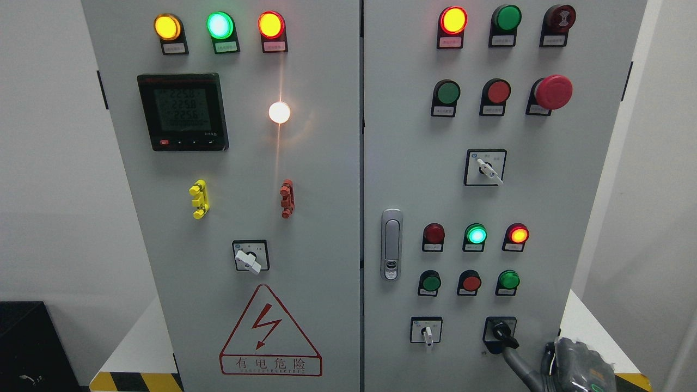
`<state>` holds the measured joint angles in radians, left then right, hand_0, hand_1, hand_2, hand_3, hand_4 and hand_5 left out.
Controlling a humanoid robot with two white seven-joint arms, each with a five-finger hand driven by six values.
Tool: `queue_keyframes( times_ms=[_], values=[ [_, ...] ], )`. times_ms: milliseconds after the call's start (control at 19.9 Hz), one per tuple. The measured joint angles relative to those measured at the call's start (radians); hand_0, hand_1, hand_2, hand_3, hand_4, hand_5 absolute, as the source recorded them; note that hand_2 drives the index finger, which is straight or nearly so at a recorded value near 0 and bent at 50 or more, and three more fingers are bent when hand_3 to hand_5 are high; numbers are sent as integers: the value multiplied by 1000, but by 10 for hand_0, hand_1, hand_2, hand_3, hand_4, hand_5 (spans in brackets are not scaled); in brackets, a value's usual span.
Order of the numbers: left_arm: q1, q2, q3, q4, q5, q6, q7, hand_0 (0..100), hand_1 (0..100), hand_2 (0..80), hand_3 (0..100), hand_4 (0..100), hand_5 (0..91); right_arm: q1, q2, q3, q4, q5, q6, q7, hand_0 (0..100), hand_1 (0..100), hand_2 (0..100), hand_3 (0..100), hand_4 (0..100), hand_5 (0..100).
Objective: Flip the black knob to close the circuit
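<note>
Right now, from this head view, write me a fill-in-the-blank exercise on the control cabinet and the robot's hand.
1. The right hand is at the black knob, low on the ____ door of the cabinet.
2. The big red mushroom button sits at the ____ end of its row.
3. The digital meter is on the ____ door.
4. Below the white-handled switch on the left door is a red ____ warning sign.

Missing words: right; right; left; triangular

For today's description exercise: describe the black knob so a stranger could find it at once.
Start at the right cabinet door and drop to its bottom row of two switches. The black knob is the right one, with the right hand just below; its neighbour has a white handle.
</note>
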<state>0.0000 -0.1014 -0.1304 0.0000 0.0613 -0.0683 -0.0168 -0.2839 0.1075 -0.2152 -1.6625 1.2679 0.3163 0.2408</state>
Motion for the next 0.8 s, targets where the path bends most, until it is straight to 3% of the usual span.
queue_keyframes(
  times_ms=[402, 803],
  values=[
    [0, 0, 0, 0, 0, 0, 0, 120, 556, 0, 0, 0, 0, 5, 2, 3, -3, -2, -1, -1, 0, 59, 872, 1000, 890, 947],
    [0, 0, 0, 0, 0, 0, 0, 120, 556, 0, 0, 0, 0, 15, 2, 25, -7, 1, -6, -28, 0, 61, 869, 1000, 890, 947]
  ],
)
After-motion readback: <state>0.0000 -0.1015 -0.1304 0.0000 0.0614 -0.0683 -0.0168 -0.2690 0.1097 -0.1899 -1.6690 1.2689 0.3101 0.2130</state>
